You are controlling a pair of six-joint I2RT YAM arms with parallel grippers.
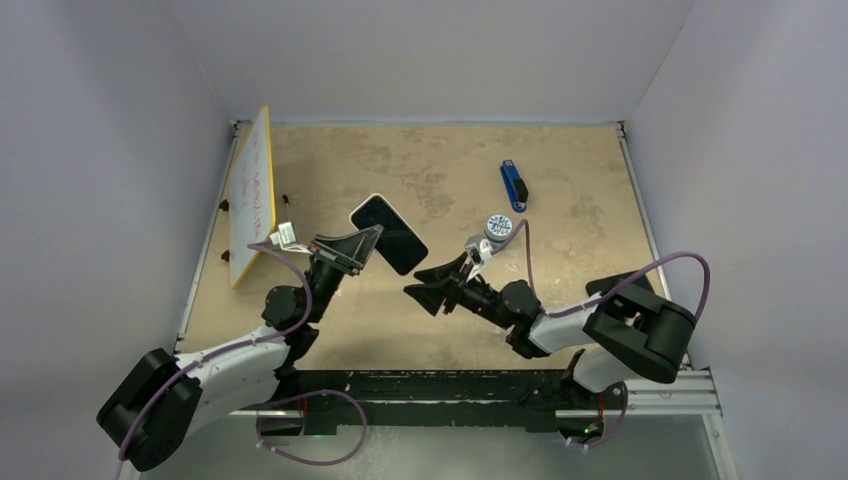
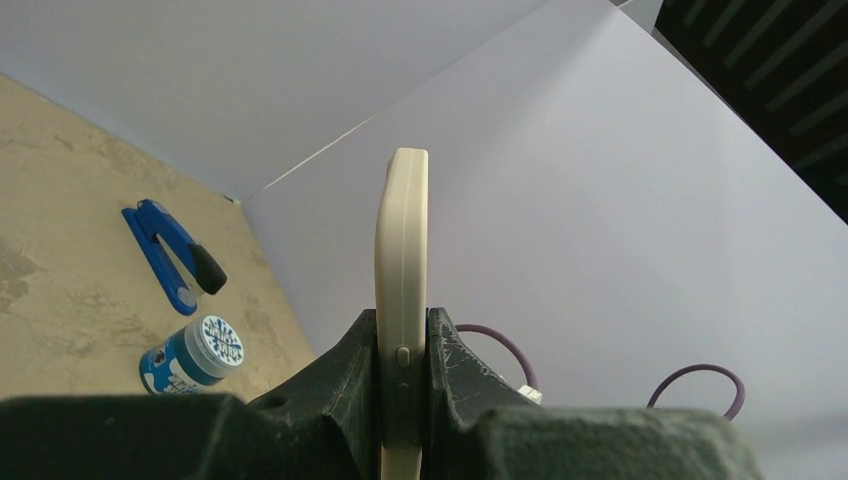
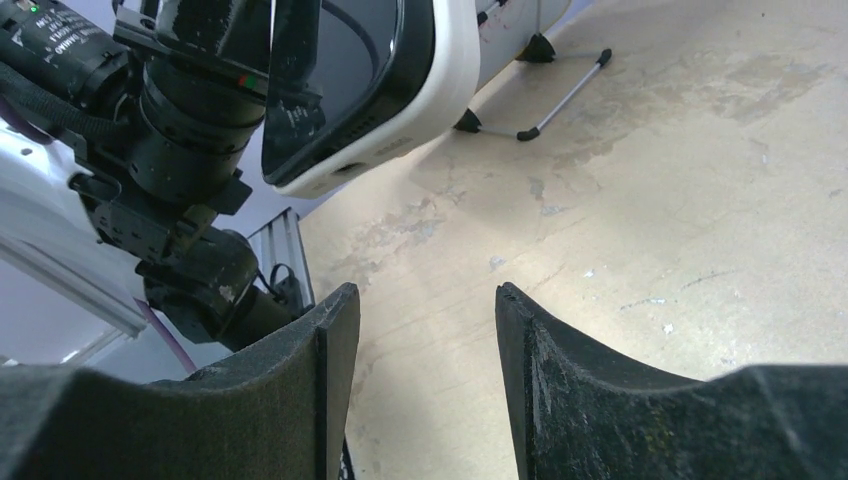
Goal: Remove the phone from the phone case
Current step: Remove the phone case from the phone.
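Black fingers of the left gripper fill the bottom of the left wrist view, pinched on the cream phone case, which they hold edge-on above the table. The task has barely begun: the phone still sits inside the case's rim, and prising the two apart is all left to do. The right gripper has its jaws spread and empty, just beside the phone's lower end. Of the two wrist views, only the right one shows the dark screen framed by the white rim, and only the left one shows the case's side buttons and the clamp; the top view alone shows both arms facing each other.
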